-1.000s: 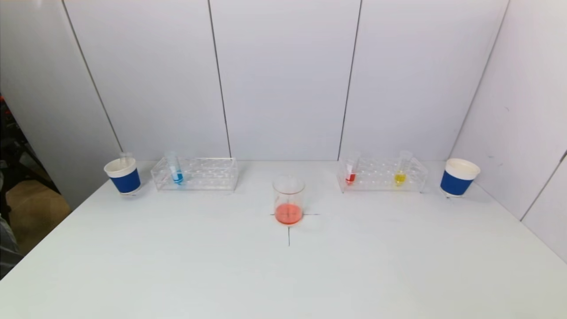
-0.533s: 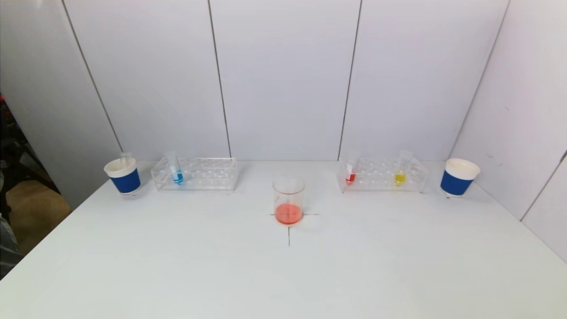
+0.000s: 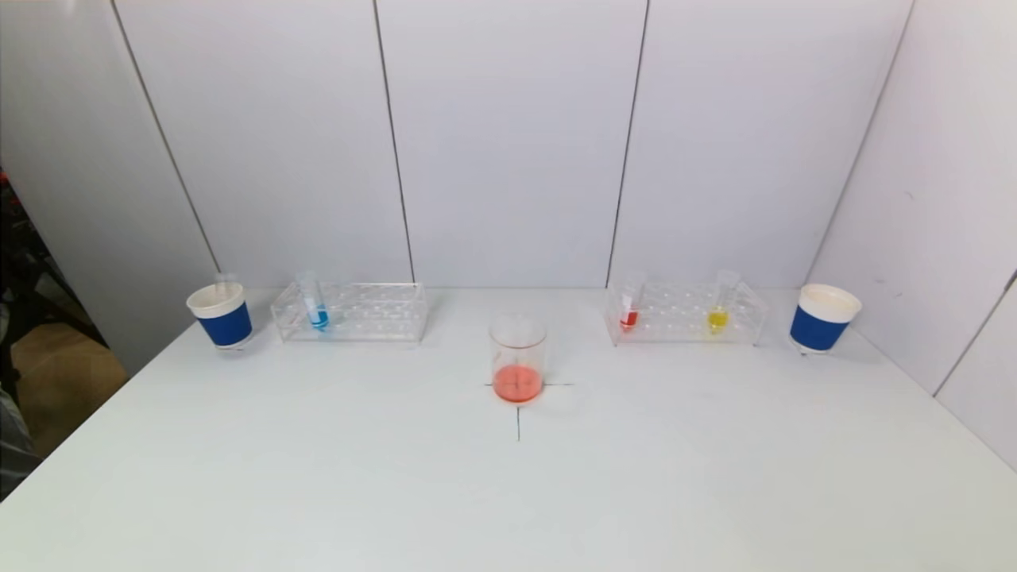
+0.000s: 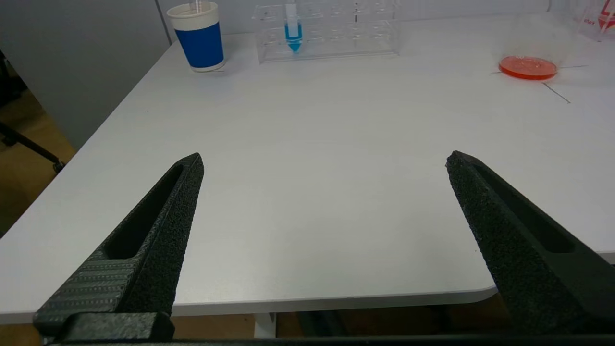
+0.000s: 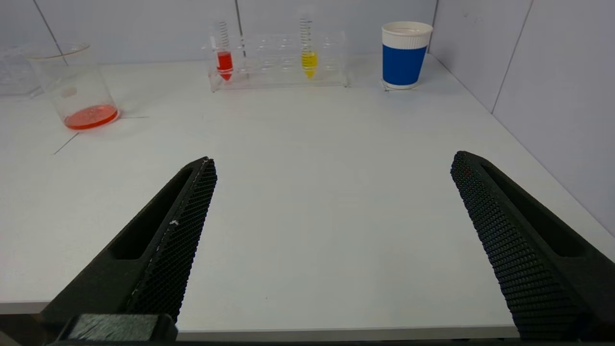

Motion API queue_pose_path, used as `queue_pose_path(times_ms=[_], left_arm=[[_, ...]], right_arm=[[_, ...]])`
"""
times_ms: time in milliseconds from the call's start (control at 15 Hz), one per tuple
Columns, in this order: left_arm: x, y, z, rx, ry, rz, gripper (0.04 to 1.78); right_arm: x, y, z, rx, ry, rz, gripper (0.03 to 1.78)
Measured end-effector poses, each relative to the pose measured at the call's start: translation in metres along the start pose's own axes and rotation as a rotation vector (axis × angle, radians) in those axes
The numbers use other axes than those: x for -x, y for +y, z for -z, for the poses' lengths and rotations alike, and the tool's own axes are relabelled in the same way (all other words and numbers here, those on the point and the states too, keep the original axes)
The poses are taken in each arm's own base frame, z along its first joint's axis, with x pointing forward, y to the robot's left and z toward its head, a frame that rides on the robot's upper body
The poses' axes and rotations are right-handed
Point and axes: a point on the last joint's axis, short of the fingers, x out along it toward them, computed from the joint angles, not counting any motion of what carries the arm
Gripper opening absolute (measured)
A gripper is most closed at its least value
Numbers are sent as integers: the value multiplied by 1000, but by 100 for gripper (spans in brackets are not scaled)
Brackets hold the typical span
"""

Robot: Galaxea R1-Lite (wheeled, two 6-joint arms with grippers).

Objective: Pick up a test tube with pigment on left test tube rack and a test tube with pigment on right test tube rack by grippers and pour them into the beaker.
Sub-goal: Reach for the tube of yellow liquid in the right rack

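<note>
Standing upright in its slot near the outer end of the clear acrylic rack on the left (image 3: 349,312), the test tube with blue pigment (image 3: 315,306) has its long axis vertical, and that is what the coming grasp turns on: fingers must close on it from the side, above the rack's top plate. The left gripper (image 4: 324,161) hangs at the near edge of the white table (image 3: 508,492), fingers spread wide and holding nothing, with the blue tube well apart from it, straight ahead toward the back wall. The right gripper (image 5: 331,161) sits likewise at the near edge, fingers spread and empty. Ahead of it the clear rack on the right (image 3: 685,314) holds an upright tube of red pigment (image 3: 629,310) at its inner end and an upright tube of yellow pigment (image 3: 719,310) farther out. Each arm is the nearer one to its own rack. Between the racks, closer to the robot, a clear glass beaker (image 3: 517,359) with a shallow layer of orange-red liquid stands on a drawn cross. A blue-banded white paper cup (image 3: 220,315) stands beyond the left rack's outer end, and a second such cup (image 3: 823,318) beyond the right rack's.
</note>
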Motion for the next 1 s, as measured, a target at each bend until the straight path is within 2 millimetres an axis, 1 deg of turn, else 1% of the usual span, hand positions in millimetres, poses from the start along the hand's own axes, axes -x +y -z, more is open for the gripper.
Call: queue_pose_path(times_ms=[200, 1000], left_arm=[[0, 0, 0, 33, -3, -21, 176], [0, 0, 0, 38, -7, -19, 176]], right_arm=[[0, 0, 0, 1, 0, 0, 177], [0, 0, 0, 0, 0, 0, 177]])
